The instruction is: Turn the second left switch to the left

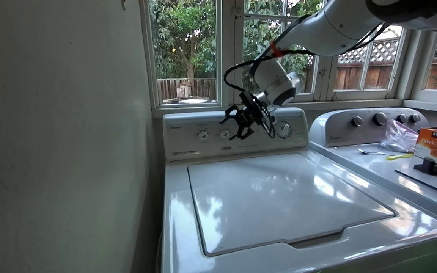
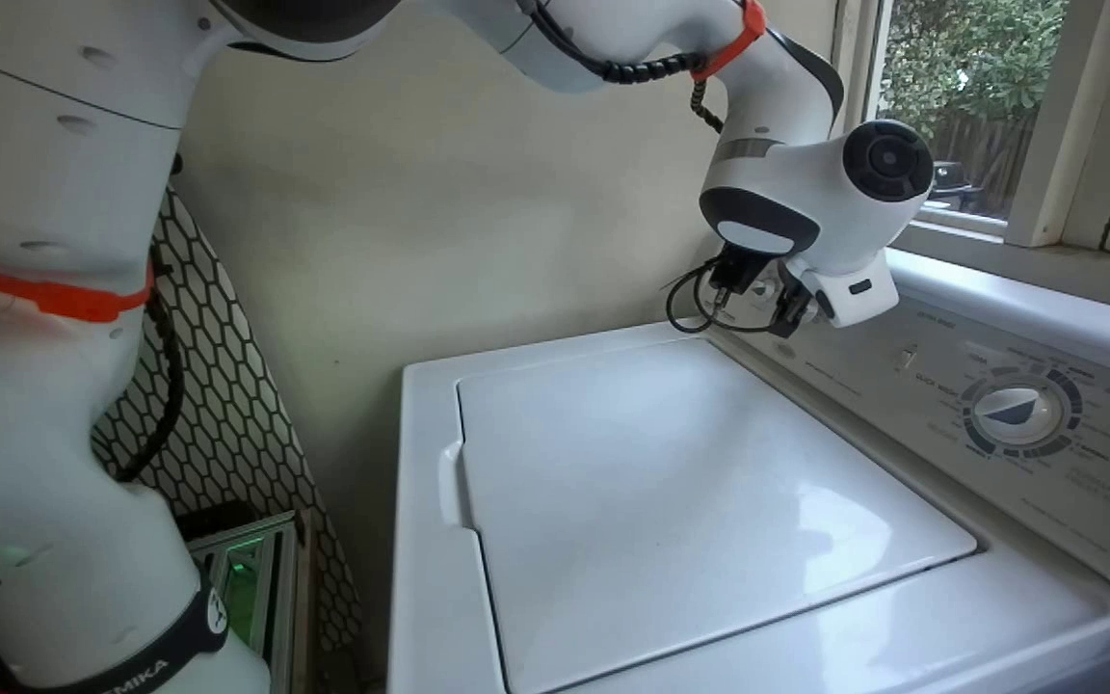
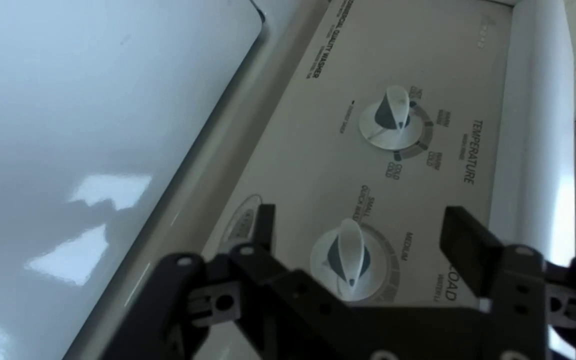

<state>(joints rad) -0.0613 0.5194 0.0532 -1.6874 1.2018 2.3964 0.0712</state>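
The second left switch is a small round white knob with a grey-blue ring, marked LOAD, on the white washer's panel. It shows in the wrist view (image 3: 350, 255) with its ridge pointing down the picture, and in an exterior view (image 1: 225, 133). My gripper (image 3: 359, 215) is open and empty. In the wrist view its fingers appear on either side of the knob. They look apart from it; the exact gap cannot be told. In an exterior view the gripper (image 1: 226, 131) hangs in front of the panel. In another exterior view the wrist mostly hides the gripper and knob.
A like knob marked TEMPERATURE (image 3: 392, 120) sits to the left on the panel. The larger dial (image 2: 1017, 413) is to the right. The washer lid (image 1: 279, 197) lies shut below. A wall (image 1: 70, 151) stands at the left, windows behind, and a second machine (image 1: 362, 131) at the right.
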